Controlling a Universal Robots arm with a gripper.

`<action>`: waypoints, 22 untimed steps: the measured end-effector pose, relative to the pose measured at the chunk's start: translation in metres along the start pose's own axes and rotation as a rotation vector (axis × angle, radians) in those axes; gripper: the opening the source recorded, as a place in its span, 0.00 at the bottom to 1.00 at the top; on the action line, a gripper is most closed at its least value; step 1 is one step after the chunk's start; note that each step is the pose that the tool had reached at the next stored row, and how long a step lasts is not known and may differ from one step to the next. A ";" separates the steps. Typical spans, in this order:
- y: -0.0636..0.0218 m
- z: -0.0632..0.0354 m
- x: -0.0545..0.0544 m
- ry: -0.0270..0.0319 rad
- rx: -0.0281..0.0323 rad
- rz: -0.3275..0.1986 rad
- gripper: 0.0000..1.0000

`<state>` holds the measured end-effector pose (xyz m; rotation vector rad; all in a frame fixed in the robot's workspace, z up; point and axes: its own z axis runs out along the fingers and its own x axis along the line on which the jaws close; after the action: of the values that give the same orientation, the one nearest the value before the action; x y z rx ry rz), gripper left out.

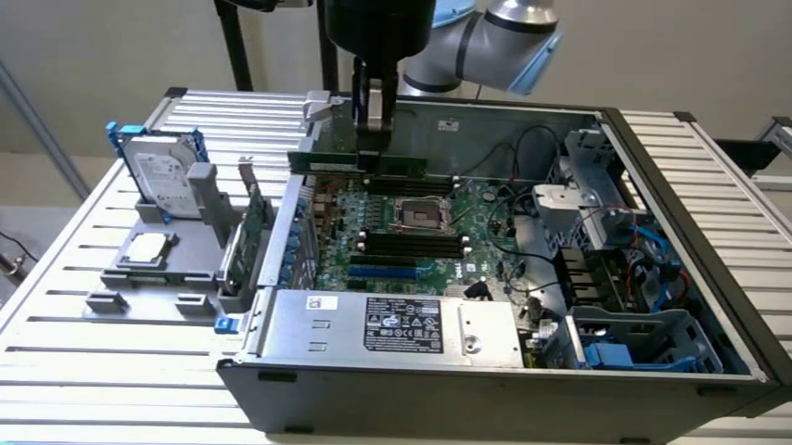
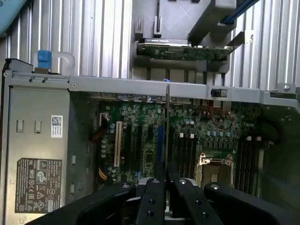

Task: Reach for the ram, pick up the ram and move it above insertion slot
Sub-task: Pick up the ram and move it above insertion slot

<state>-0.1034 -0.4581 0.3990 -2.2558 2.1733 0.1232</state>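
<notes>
Gripping the thin flat green ram (image 1: 359,164), black gripper (image 1: 373,148) above the motherboard's long black insertion slot (image 1: 406,243).

Tool (image 1: 374,139) hanging over the far edge of the open computer case (image 1: 495,389), fingers closed on the ram (image 1: 359,163), a thin green stick held level above the motherboard (image 1: 409,232). Below the ram, near the silver processor socket (image 1: 415,218), black insertion slot (image 1: 409,243) among parallel ones. Beside the case, toward the exterior view's left, a hard drive (image 1: 161,171) upright in a grey holder on the slatted desk (image 1: 111,371).
</notes>
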 end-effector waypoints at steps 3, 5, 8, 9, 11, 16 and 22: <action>-0.0098 0.0015 -0.008 -0.0001 0.0001 0.000 0.13; -0.0161 0.0026 -0.013 0.0001 0.0001 0.000 0.13; -0.0257 0.0046 -0.021 0.0012 0.0001 0.000 0.13; -0.0291 0.0054 -0.023 0.0015 0.0001 0.000 0.13; -0.0357 0.0070 -0.026 0.0028 0.0000 0.000 0.13; -0.0512 0.0109 -0.031 0.0050 0.0001 0.004 0.13; -0.0592 0.0124 -0.035 0.0046 0.0022 0.016 0.13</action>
<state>-0.0461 -0.4197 0.3859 -2.2407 2.1925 0.1157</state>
